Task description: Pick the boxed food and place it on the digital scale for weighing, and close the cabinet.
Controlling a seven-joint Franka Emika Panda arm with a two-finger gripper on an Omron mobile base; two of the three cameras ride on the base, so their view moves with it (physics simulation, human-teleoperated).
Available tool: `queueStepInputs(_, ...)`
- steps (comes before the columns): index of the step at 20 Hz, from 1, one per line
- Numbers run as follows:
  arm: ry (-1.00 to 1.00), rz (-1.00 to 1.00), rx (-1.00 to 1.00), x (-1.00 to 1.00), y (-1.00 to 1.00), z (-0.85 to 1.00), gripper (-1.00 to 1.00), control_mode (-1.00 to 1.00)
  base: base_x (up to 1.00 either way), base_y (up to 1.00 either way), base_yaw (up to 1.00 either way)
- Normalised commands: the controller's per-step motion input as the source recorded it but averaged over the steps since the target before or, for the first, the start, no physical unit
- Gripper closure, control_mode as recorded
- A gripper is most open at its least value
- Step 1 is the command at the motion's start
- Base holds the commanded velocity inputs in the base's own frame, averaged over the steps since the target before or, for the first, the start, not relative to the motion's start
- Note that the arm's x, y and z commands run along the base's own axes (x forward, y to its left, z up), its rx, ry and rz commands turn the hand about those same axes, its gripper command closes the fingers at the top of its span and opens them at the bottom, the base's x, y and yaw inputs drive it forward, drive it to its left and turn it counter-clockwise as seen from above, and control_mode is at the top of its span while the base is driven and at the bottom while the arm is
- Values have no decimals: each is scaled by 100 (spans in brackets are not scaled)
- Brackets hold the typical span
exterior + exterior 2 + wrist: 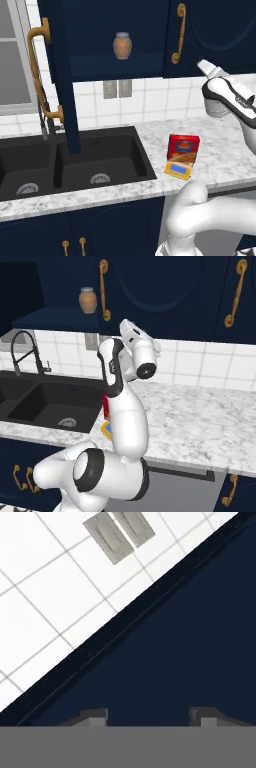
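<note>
Boxed food on the scale, cabinet door open

The boxed food [183, 148] stands upright on the digital scale [178, 170], right of the sink [75, 160]; the gripper [150, 718], fingers apart and empty, faces the cabinet [120, 35] front, jar [122, 45] inside

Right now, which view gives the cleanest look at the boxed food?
The left base view: the boxed food stands upright on the digital scale, front face unobstructed. In the right base view the arm covers it except a red sliver at the arm's left edge. The hand view faces the navy cabinet front and wall tiles instead.
</note>
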Motion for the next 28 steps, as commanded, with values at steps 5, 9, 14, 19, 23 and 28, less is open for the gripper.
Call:
queueStepInputs(5,-2,0,-1,51,0,13,-100,-100,0,0,0)
queueStepInputs(9,-4,-4,-1,-93,-12,51,-100,-100,0,0,0)
queueStepInputs(14,0,-6,-1,-95,-7,63,-100,-100,0,0,0)
queueStepInputs(19,9,1,-8,-89,9,67,-100,-100,0,0,0)
queueStepInputs(23,49,13,-2,-100,8,93,-100,-100,0,0,0)
queueStepInputs(28,27,11,0,-97,34,33,-100,-100,0,0,0)
